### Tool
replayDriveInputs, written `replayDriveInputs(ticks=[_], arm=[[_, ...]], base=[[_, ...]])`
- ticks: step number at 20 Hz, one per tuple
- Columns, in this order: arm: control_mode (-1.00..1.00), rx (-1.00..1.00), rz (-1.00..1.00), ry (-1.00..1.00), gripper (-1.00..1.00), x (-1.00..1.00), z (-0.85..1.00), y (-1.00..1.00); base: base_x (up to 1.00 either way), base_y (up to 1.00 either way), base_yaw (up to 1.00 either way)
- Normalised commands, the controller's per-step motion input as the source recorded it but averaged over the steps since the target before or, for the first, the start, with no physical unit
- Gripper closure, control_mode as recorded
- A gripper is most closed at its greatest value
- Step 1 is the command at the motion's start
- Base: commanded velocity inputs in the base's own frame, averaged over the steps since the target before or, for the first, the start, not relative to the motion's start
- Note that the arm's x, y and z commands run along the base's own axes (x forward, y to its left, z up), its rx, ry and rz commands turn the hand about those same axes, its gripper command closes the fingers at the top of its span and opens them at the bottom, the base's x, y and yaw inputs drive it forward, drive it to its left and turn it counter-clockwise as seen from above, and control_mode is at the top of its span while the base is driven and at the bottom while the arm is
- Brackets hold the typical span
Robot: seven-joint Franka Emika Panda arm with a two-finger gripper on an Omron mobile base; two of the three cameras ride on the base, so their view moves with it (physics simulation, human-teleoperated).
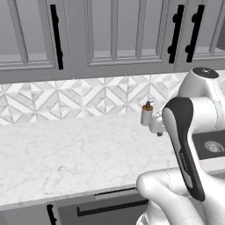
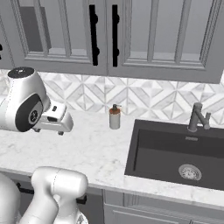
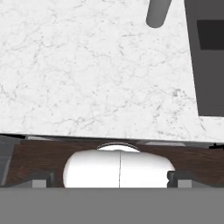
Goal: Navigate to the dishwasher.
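Observation:
The dishwasher (image 1: 110, 215) shows under the marble counter's front edge, straight ahead and low. It has a flat dark-grey front, a long horizontal black bar handle (image 1: 112, 207) and a lighter strip (image 1: 116, 192) on top. A piece of its dark front (image 2: 94, 212) peeks out beside the arm's base. My gripper (image 1: 159, 132) (image 2: 59, 131) hangs over the counter, pointing down. In the hand view its fingertips (image 3: 41, 179) stand far apart, open, with nothing between them.
The marble counter (image 1: 66, 158) spans the view, with a soap bottle (image 2: 114, 117) near the backsplash. A dark sink (image 2: 175, 153) and faucet (image 2: 197, 117) lie to the right. Pale grey wall cabinets (image 1: 114, 35) hang above. A lower cabinet door with a vertical handle (image 1: 51, 214) adjoins the dishwasher's left.

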Motion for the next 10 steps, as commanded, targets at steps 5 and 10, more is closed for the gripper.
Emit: replayDriveInputs(ticks=[5,10], arm=[[1.00,0.00,0.00,0.00,-1.00,0.00,0.00,0.00],[1.00,0.00,0.00,0.00,-1.00,0.00,0.00,0.00]], base=[[0.25,0.00,0.00],[0.14,0.00,0.00]])
